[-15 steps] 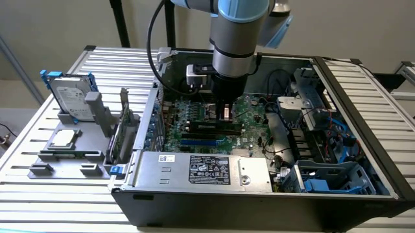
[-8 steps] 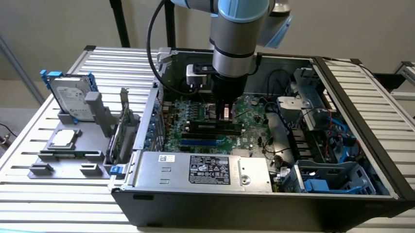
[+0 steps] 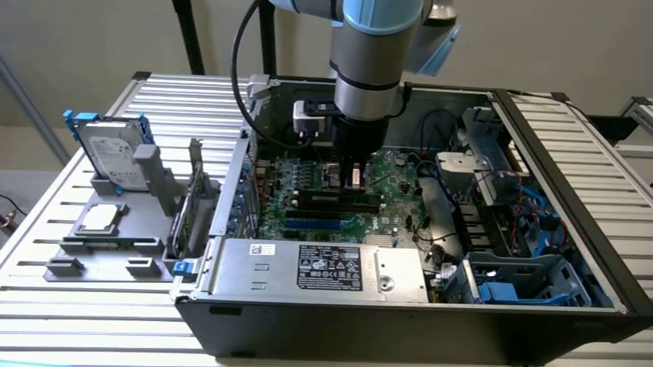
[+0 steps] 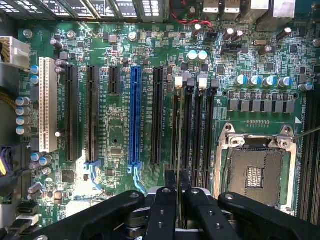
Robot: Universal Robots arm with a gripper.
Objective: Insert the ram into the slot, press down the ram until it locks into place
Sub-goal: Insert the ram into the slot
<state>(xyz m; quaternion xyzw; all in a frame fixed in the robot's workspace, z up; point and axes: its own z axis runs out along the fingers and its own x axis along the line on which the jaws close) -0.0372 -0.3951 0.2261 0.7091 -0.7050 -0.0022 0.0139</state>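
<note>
Open case lies flat on the slatted tabletop, filling the middle and the exterior view's right. Arm enters at top centre of that frame and points straight down into the case, over the motherboard.

Wrist view: the hand is nearly closed. Its two black fingers pinch the ram between them, with only the board's thickness in the gap. The ram shows edge-on, as a thin line running away from the fingertips. It lies lengthwise along the slot, which is one of four parallel black memory slots and the one nearest the blue slot. The ram's far end comes close to the white latch at the slot's end. Cannot tell whether the ram's lower edge sits in the slot or hangs just above it.

CPU socket sits uncovered just beyond the memory slots, on the side away from the blue slot. A long white slot lies well apart, past two more black ones.

Exterior view: power supply, silver with a label, sits at lower centre against the case's near wall. A hard drive stands on a grey fixture at the exterior view's left, outside the case.
</note>
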